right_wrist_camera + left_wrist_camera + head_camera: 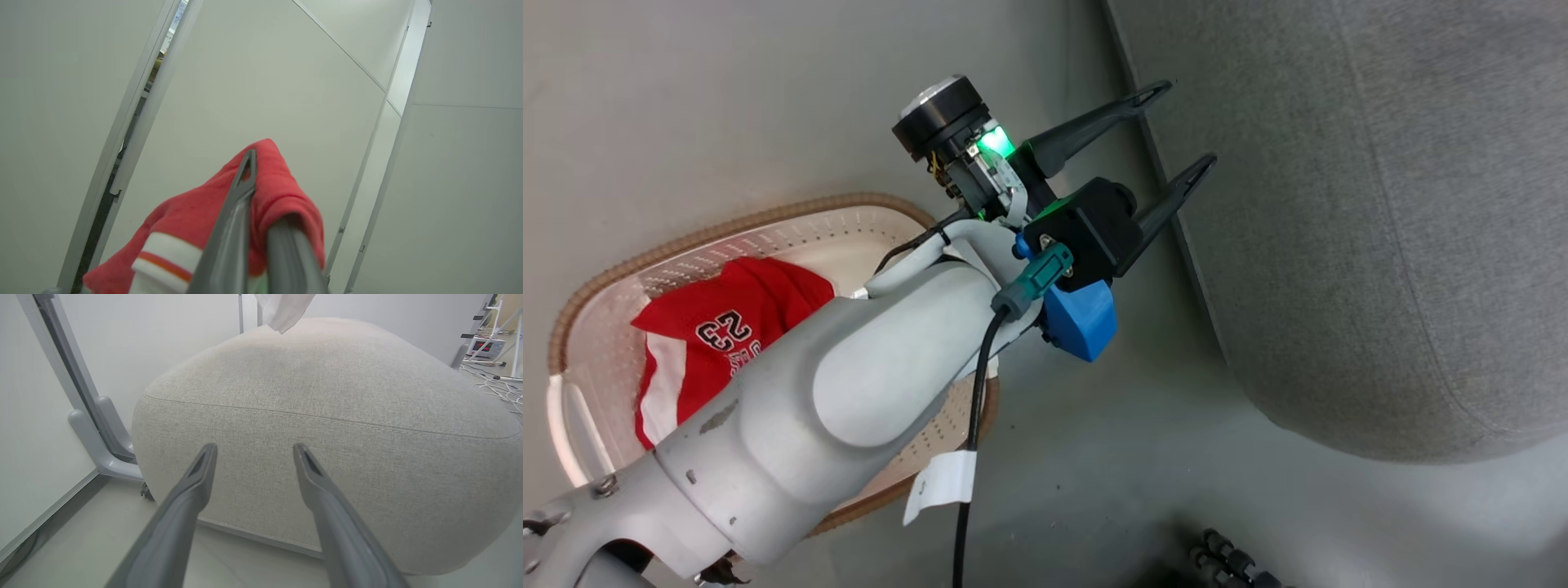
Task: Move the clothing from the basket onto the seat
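The carry is the step in hand. The right hand [263, 188] is clamped on one red jersey [286, 192], the soft knit folded over its dark fingers and a red-and-white striped cuff [163, 255] hanging below, all of it up in the air against pale wall panels. The second jersey [743, 318] lies crumpled in the laundry basket [768, 214], its white-outlined dark "23" facing up and a white band along one edge. The basket is cream plastic with rows of small perforations and a brown woven-look rim, and it stands on the smooth grey floor [1094, 457] just beside the seat [1380, 245]. The left hand [1180, 126] is spread wide and holds nothing, its tapered fingers pointing at the seat's side.

The seat is a big rounded cushion of coarse grey weave with a stitched seam round its shoulder. Its top looks broad and flat enough to take limp cloth.

Next, I judge, the right hand must come over the cushion top and let go, low enough that the jersey does not slide off the rounded edge. The left hand is free to go back for the one in the basket.
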`<state>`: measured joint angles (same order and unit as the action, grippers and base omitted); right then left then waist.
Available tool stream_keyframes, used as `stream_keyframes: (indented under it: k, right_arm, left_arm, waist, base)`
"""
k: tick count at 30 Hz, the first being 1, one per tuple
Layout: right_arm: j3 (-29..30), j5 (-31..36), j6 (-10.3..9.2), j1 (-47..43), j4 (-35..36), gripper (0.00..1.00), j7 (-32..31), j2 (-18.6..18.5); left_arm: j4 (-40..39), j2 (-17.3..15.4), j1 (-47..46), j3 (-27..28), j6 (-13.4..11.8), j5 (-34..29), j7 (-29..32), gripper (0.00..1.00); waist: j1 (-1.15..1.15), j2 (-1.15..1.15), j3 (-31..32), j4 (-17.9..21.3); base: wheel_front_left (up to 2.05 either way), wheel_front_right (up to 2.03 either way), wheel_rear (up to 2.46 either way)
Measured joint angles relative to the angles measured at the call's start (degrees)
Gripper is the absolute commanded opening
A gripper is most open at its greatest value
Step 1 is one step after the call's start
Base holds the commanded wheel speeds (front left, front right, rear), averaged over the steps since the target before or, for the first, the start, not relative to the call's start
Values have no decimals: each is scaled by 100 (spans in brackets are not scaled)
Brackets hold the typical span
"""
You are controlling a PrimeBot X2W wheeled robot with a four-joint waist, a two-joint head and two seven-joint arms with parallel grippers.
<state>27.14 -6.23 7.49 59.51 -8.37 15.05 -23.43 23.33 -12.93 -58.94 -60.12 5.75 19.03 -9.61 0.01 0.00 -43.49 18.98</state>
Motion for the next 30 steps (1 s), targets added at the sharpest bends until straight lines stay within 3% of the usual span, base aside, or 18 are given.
stream_keyframes:
  k: [7, 19, 28, 29, 30]
  right_arm:
    - [469, -14, 0, -167, -745, 0, -1, -115]
    - [438, 292, 0, -980, -1337, 0, 0, 876]
    - [207, 190, 0, -1199, -1960, 0, 0, 1037]
    - [174, 162, 0, -1220, -2022, 34, -1, 1044]
    - [170, 142, 0, -1241, -2032, 100, -1, 1043]
  left_arm:
    - [-278, -191, -112, -62, -16, -94, 181, 100]
    - [-547, -366, -112, -103, -92, -76, 347, 100]
    - [-547, -391, -110, -126, -142, -24, 283, 100]
    - [-531, -401, -105, -126, -148, -4, 254, 100]
    - [-512, -411, -101, -126, -168, 12, 240, 100]
  waist:
    - [0, 0, -541, 15]
    - [0, 0, -699, 74]
    - [0, 0, -671, -2]
    - [-1, 0, -638, -1]
    - [-1, 0, -600, 3]
  base:
    - [0, 0, 0]
    - [0, 0, 0]
    - [0, 0, 0]
    - [0, 0, 0]
    - [0, 0, 0]
